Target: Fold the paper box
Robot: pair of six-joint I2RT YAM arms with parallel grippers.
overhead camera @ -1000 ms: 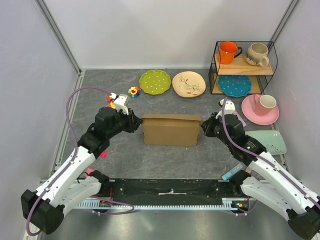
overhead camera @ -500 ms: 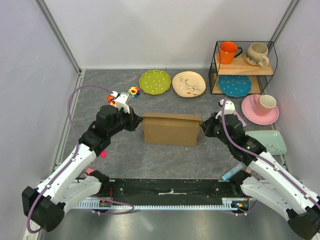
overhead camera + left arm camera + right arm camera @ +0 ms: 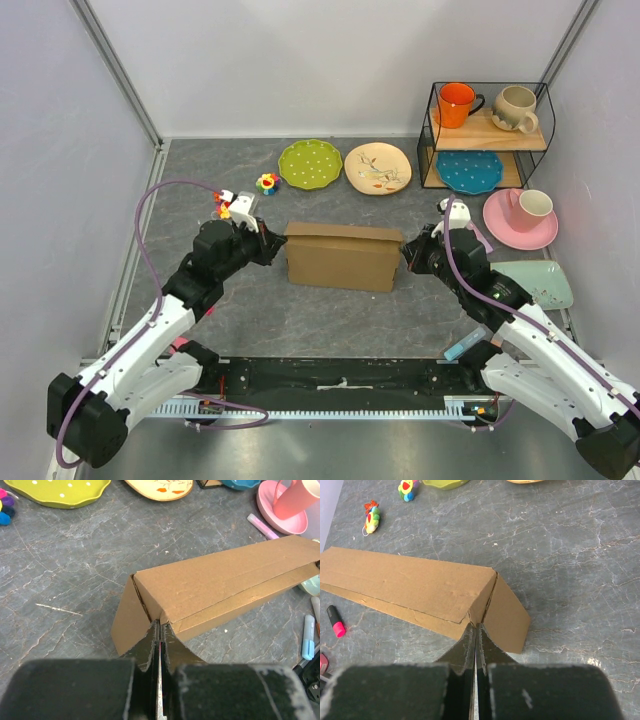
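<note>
The paper box (image 3: 343, 257) is brown cardboard, folded into a long low shape lying crosswise mid-table. My left gripper (image 3: 275, 246) is shut, with its tips against the box's left end. In the left wrist view the gripper (image 3: 160, 626) meets the corner of the box (image 3: 220, 585) where an end flap angles out. My right gripper (image 3: 405, 254) is shut against the right end. In the right wrist view the gripper (image 3: 474, 627) touches the seam of the box (image 3: 405, 587) beside a splayed end flap.
Behind the box lie a green plate (image 3: 310, 163), a beige plate (image 3: 377, 168) and a small toy (image 3: 267, 183). A wire shelf (image 3: 487, 140) holding mugs and a blue plate stands back right. A pink cup on its saucer (image 3: 520, 218) and a pale green plate (image 3: 535, 283) lie to the right. Markers lie near both arms.
My left arm has shifted slightly and nudged the box's left end a little to the right. My right arm has not moved.
</note>
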